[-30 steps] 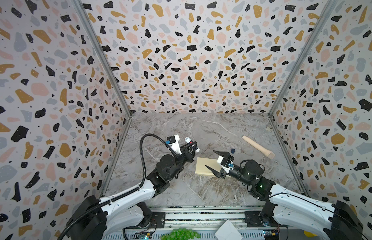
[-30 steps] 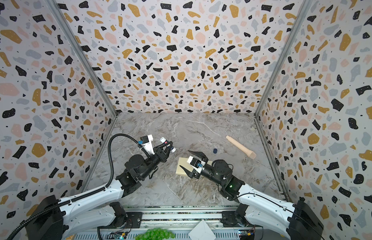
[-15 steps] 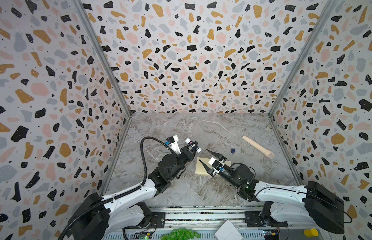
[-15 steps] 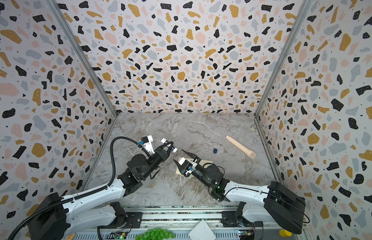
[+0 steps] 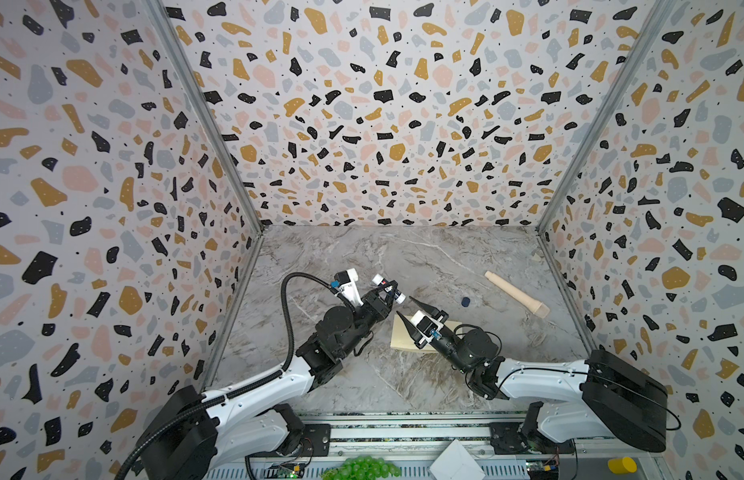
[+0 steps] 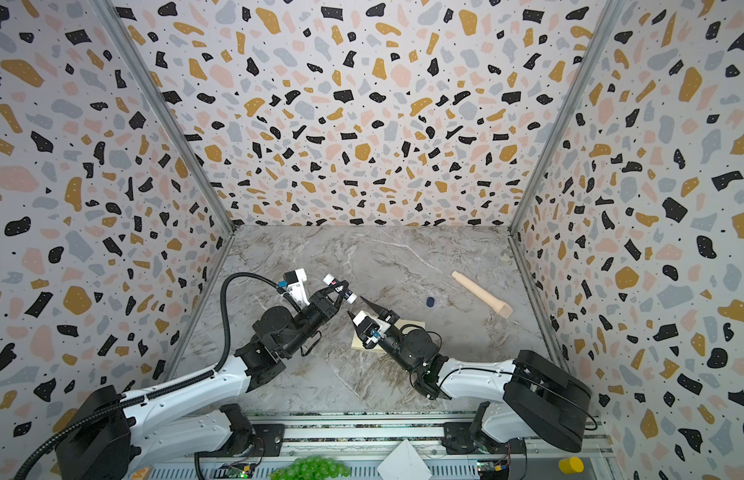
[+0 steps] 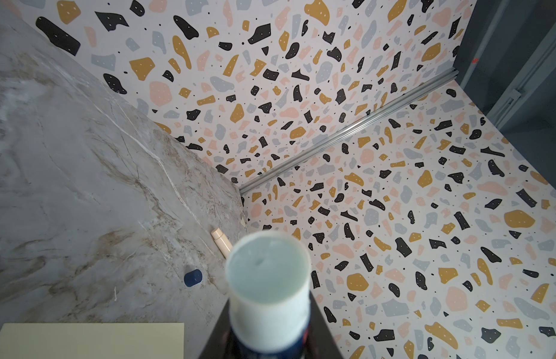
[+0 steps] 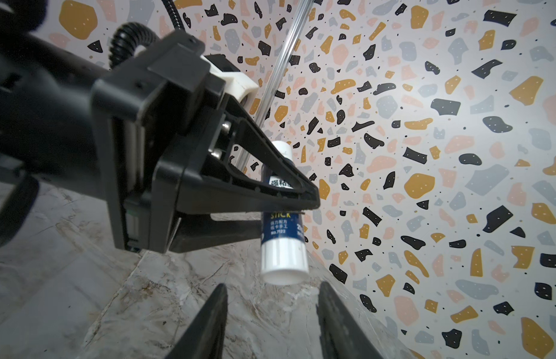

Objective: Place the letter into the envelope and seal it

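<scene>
My left gripper (image 5: 386, 291) is shut on a white glue stick (image 5: 389, 288) with a dark blue label and holds it above the table. The glue stick (image 7: 268, 289) shows at the lower centre of the left wrist view, and its label shows in the right wrist view, glue stick (image 8: 282, 242). My right gripper (image 5: 405, 306) is open, and its fingertips (image 8: 222, 292) sit just short of the stick's white lower end with nothing between them. The pale cream envelope (image 5: 400, 341) lies flat on the marble under the right gripper, and the envelope (image 7: 90, 340) also shows in the left wrist view. The letter is out of view.
A wooden handle (image 5: 515, 293) lies at the back right, with a small dark blue cap (image 5: 465, 301) beside it. Terrazzo walls enclose three sides. Beyond the front rail lie green grapes (image 5: 362, 467), a white folded paper (image 5: 455, 463) and a yellow object (image 5: 621, 465).
My right gripper moved left and forward over the envelope up to the glue stick, and its jaws narrowed. The left arm with the stick barely moved.
</scene>
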Action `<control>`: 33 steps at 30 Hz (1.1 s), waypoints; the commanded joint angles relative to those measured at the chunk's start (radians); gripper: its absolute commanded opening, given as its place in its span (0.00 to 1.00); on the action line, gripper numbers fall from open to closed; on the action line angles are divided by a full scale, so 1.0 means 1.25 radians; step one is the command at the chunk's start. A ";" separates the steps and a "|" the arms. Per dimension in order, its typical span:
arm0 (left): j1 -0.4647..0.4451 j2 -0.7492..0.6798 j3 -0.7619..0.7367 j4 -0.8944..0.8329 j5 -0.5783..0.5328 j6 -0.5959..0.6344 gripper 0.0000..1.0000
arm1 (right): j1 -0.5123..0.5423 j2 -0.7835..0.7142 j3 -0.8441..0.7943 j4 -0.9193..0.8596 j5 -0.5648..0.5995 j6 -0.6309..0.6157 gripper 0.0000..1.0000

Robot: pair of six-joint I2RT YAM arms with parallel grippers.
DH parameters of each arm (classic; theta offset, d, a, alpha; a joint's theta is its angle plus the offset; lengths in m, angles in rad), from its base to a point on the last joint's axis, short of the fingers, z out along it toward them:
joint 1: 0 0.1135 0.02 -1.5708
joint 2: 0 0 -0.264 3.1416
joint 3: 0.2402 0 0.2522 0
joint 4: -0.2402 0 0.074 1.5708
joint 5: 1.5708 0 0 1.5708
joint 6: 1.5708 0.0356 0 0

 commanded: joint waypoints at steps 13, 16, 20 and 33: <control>-0.003 0.020 0.038 0.035 0.028 -0.001 0.00 | 0.004 0.045 0.060 0.068 0.036 -0.001 0.37; -0.003 0.024 0.039 0.034 0.031 0.001 0.00 | 0.004 0.053 0.064 0.072 0.046 0.000 0.37; -0.003 0.032 0.042 0.036 0.041 0.002 0.00 | 0.004 0.061 0.067 0.078 0.054 0.001 0.34; -0.004 0.047 0.032 0.115 0.104 0.057 0.00 | -0.032 0.014 0.070 -0.013 -0.025 0.129 0.12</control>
